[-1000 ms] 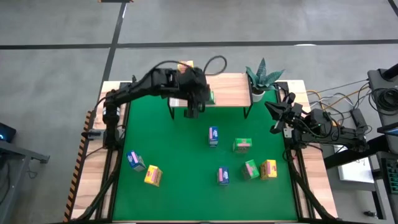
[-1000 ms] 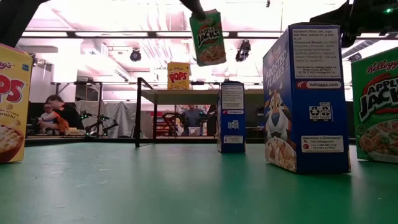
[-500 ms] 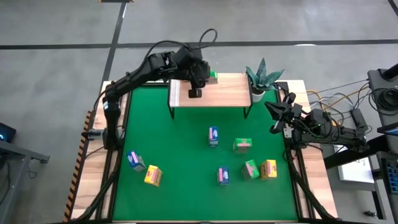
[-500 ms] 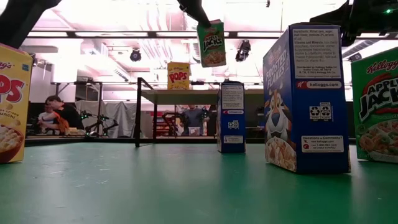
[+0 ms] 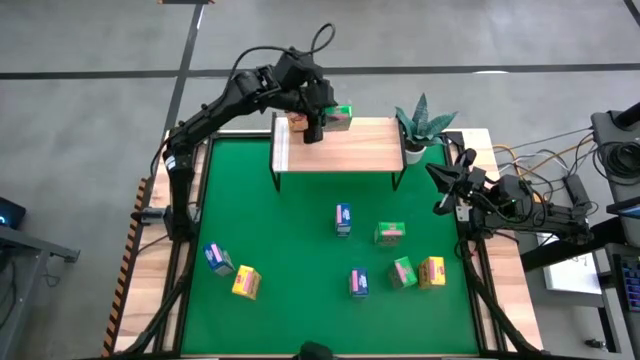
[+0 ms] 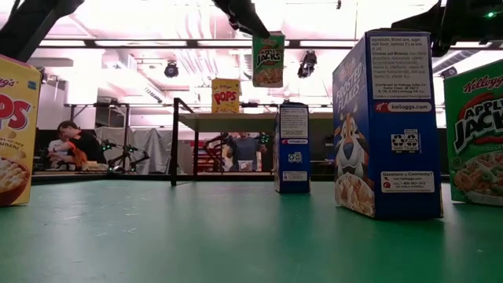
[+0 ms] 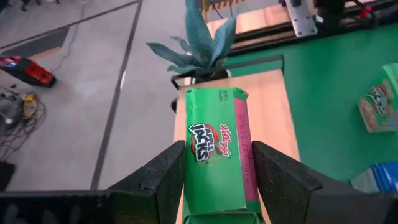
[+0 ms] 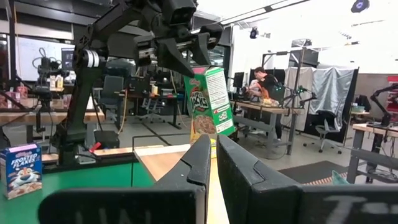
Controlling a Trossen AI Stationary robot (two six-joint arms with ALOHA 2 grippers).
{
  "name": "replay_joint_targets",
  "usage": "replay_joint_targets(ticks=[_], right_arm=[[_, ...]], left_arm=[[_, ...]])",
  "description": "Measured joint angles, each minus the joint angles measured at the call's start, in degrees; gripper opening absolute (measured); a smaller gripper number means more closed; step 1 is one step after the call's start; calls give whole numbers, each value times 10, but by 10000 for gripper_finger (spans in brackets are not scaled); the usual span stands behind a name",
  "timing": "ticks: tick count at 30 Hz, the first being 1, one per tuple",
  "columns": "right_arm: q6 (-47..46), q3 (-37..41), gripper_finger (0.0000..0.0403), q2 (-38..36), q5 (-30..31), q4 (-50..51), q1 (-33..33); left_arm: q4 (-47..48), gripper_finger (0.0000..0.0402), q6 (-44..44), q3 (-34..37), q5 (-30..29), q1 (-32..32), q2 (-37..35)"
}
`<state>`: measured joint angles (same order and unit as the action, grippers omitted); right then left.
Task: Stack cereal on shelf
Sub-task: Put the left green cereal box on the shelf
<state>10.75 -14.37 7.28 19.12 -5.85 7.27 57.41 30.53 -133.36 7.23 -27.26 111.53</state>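
Observation:
My left gripper (image 5: 326, 118) holds a green cereal box (image 5: 341, 117) in the air over the far edge of the pale wood shelf (image 5: 350, 152). A yellow box (image 6: 225, 95) stands upright on the shelf top near its left end. Several more boxes lie or stand on the green mat, among them a blue one (image 5: 343, 218), a green one (image 5: 390, 233) and a yellow one (image 5: 245, 282). My right gripper (image 5: 444, 188) waits shut at the table's right edge, holding nothing. My left gripper pinches the green box's broad front and back between its two fingers (image 7: 166, 177), at the box's upper end. The fingers come from above, slanting down. The box (image 6: 269, 59) hangs below them, nearly upright and clear of the shelf.
A potted spiky plant (image 5: 422, 125) stands at the shelf's right end. Large in the low view's foreground stand a blue box (image 6: 385, 126), a green box (image 6: 475, 134) and a yellow box (image 6: 16, 130). Most of the shelf top is bare.
My left gripper has carried the green box from over the shelf's near edge toward the table's far edge, turning as it went. The box has stayed clear of the shelf and now hangs more upright. My right arm has kept still.

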Motion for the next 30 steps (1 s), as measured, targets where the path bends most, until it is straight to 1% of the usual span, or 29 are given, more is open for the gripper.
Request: replay_joint_targets(ticks=[19,25,30], right_arm=[[29,0,18,0,5,-4,0],[35,0,18,0,5,-4,0],[41,0,18,0,5,-4,0]], left_arm=[[-24,165,1,-1,-2,-12,82],[-36,166,-7,-1,-2,-24,80],[-34,180,-17,-1,-2,-34,80]])
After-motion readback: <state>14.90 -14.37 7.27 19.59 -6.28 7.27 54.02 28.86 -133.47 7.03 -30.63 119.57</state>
